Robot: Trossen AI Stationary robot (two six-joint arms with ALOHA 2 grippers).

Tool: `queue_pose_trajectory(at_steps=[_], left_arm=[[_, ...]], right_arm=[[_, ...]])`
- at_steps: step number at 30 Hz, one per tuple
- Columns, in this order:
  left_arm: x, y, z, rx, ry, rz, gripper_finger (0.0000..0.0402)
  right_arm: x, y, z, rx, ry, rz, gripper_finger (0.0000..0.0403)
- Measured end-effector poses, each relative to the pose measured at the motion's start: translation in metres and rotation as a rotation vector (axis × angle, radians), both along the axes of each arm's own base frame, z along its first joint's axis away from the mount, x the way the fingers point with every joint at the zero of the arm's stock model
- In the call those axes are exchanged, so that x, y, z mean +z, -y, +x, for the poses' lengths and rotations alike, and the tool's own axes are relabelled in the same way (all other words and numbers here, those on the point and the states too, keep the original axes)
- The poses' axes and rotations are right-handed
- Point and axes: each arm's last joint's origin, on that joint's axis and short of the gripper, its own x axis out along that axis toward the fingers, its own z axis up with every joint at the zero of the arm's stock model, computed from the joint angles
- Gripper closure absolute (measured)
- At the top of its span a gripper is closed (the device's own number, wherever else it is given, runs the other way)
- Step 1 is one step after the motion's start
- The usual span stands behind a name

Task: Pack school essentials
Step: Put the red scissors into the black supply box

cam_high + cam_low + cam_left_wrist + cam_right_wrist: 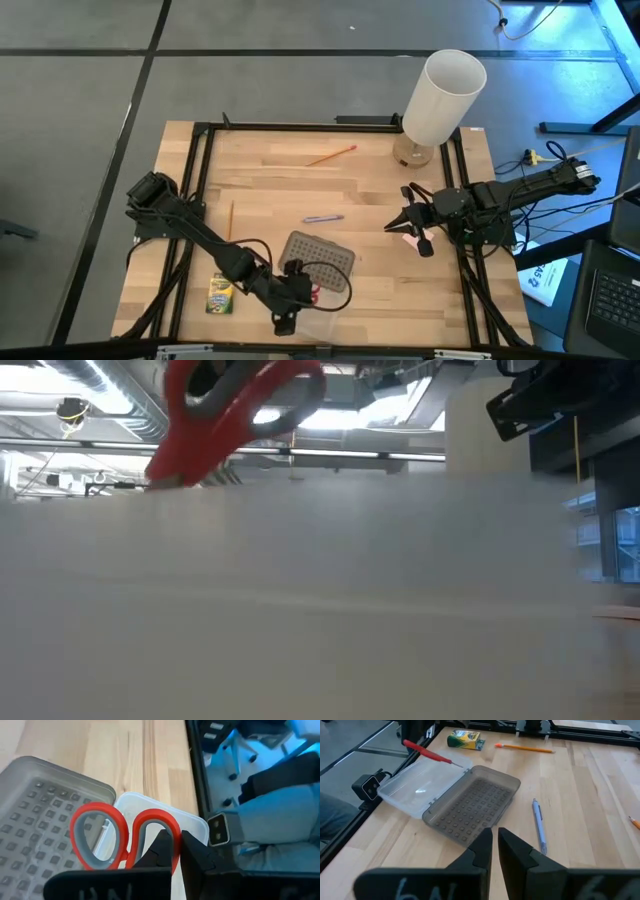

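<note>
My left gripper (176, 852) is shut on the red-handled scissors (125, 832) over the clear box (165, 810), near the table's near edge (290, 296). The right wrist view shows the scissors (427, 752) slanting, blades toward the open box (420, 790). The box's grey dotted lid (470, 802) lies folded open beside it. My right gripper (495, 842) is shut and hovers right of centre (410, 228), with the small pink block (409, 240) on the table under it. The bluish-purple pen (538, 825), orange pencil (525, 748) and crayon box (464, 739) lie flat on the table. My left gripper pinches the rim of one red handle loop (172, 827) between its two fingers. The scissors are lifted clear above the clear box, handles toward the table's near edge (240, 405), blades slanting down toward the box's tray (456, 764).
A tall white cylinder (440, 92) stands at the far right corner. A second orange pencil (332, 155) lies near the far edge. A black frame rail (300, 125) runs around the table. The second orange pencil lies between the pen and the far edge.
</note>
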Motion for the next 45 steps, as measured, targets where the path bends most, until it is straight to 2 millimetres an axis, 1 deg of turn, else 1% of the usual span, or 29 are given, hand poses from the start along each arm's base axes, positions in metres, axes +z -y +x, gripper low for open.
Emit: queue_pose_trajectory(at_steps=[7,9,12,16,19,25,29,32,38,45], left_arm=[[-0.022,0.005,0.004,-0.066,-0.068,0.030,0.0400],[-0.025,0.005,0.005,-0.085,-0.074,0.044,0.0399],[-0.028,0.005,0.005,-0.101,-0.086,0.063,0.0399],[-0.030,0.002,0.005,-0.096,-0.107,0.078,0.0399],[-0.031,0.002,0.005,-0.122,-0.101,0.105,0.0399],[-0.040,0.002,0.006,-0.144,-0.123,0.147,0.0398],[-0.050,0.003,0.007,-0.158,-0.160,0.163,0.0396],[-0.056,0.004,0.007,-0.181,-0.175,0.174,0.0399],[-0.053,0.003,0.006,-0.191,-0.171,0.184,0.0399],[-0.043,0.009,0.004,-0.322,-0.195,0.250,0.0399]], right_arm=[[0.000,0.000,0.000,0.000,-0.004,-0.001,0.0368],[-0.001,0.000,0.000,0.009,-0.009,-0.002,0.0368],[-0.002,-0.002,-0.002,0.092,-0.023,-0.014,0.0368],[-0.001,-0.004,-0.003,0.172,-0.033,0.018,0.0368],[0.006,-0.005,-0.003,0.196,-0.028,0.029,0.0368],[0.024,-0.005,-0.003,0.217,-0.005,-0.008,0.0368],[0.031,-0.005,-0.003,0.217,-0.016,-0.012,0.0368],[0.032,-0.004,-0.003,0.203,-0.023,-0.020,0.0368],[0.029,-0.005,-0.001,0.189,-0.043,-0.030,0.0368],[0.029,-0.005,-0.001,0.189,-0.046,-0.031,0.0368]])
